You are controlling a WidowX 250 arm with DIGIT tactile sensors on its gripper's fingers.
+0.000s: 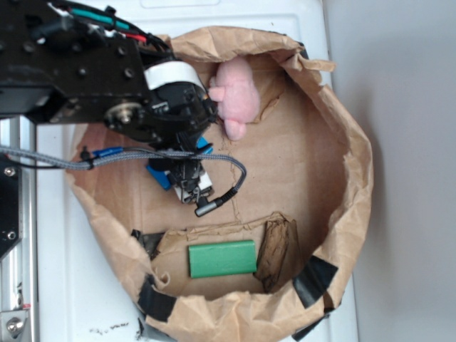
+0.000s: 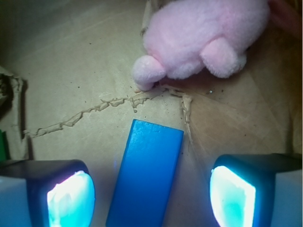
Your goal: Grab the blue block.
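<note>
In the wrist view the blue block (image 2: 147,175), a flat smooth bright blue slab, lies on the brown paper floor between my two fingers. It runs lengthwise away from me, slightly tilted. My gripper (image 2: 151,198) is open, with a gap between the block and each glowing pad (image 2: 71,198). In the exterior view my gripper (image 1: 182,162) hangs low over the left part of the paper nest and partly hides the block beneath it.
A pink plush toy (image 1: 235,91) lies just beyond the block and fills the top of the wrist view (image 2: 203,38). A green block (image 1: 222,258) lies in a front pocket beside a crumpled brown wad (image 1: 278,253). The raised paper bag wall (image 1: 349,157) rings the area.
</note>
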